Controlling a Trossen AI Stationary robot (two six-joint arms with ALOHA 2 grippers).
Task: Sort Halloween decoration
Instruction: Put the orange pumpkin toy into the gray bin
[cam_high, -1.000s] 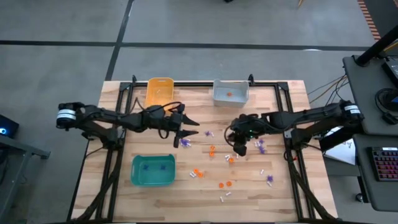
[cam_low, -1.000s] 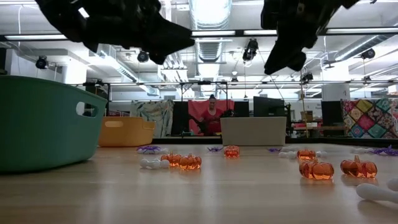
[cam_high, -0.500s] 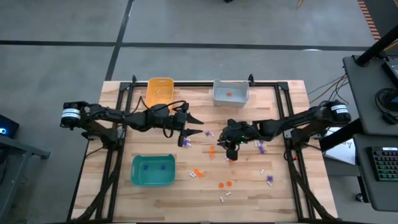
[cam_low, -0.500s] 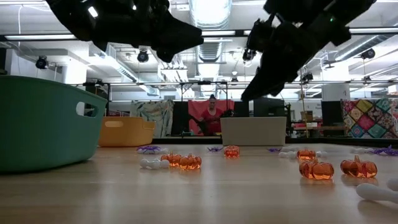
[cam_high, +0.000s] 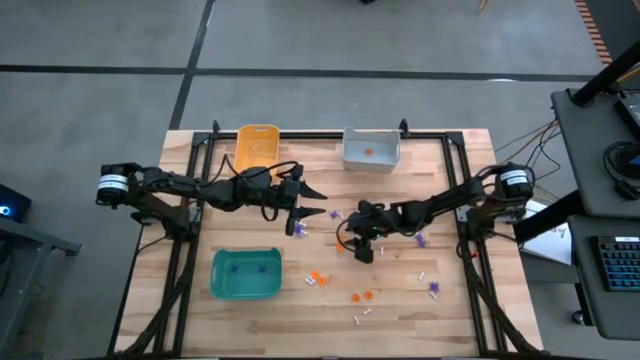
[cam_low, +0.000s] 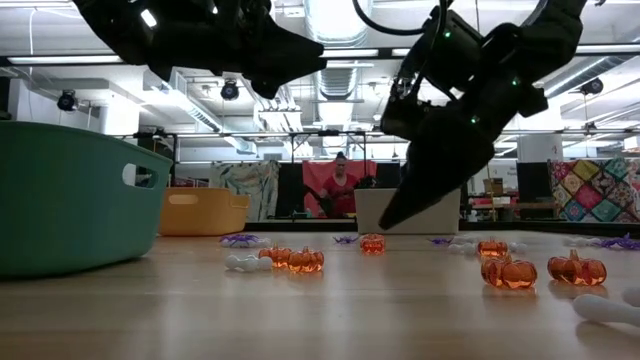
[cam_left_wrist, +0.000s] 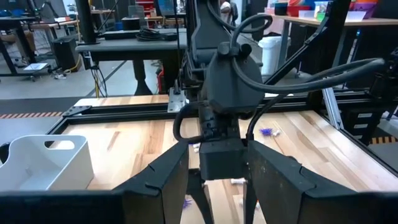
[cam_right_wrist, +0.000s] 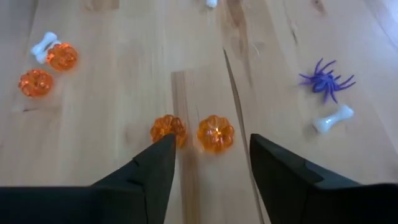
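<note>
The Halloween decoration lies scattered over the wooden table (cam_high: 450, 310): orange pumpkins (cam_high: 318, 278), purple spiders (cam_high: 420, 236) and white bones (cam_high: 360, 316). My right gripper (cam_high: 350, 243) is open and slants down close over two orange pumpkins (cam_right_wrist: 168, 129) (cam_right_wrist: 216, 132) at mid-table. In the right wrist view its fingers (cam_right_wrist: 146, 171) stand short of this pair, only the right pumpkin between them, touching neither. My left gripper (cam_high: 316, 203) hangs open well above the table, left of centre, with nothing in it.
At the far edge stand an orange-yellow bin (cam_high: 256, 147) and a grey bin (cam_high: 371, 149) holding one orange piece. A teal bin (cam_high: 246, 273) with purple pieces is near left. A purple spider (cam_right_wrist: 326, 81) and a white bone (cam_right_wrist: 333, 118) lie beside the right gripper.
My right gripper has come down and moved toward the table's left, to just above the two pumpkins at mid-table. Its fingers now stand wider apart. The left arm has kept still, and no trinket has moved.
</note>
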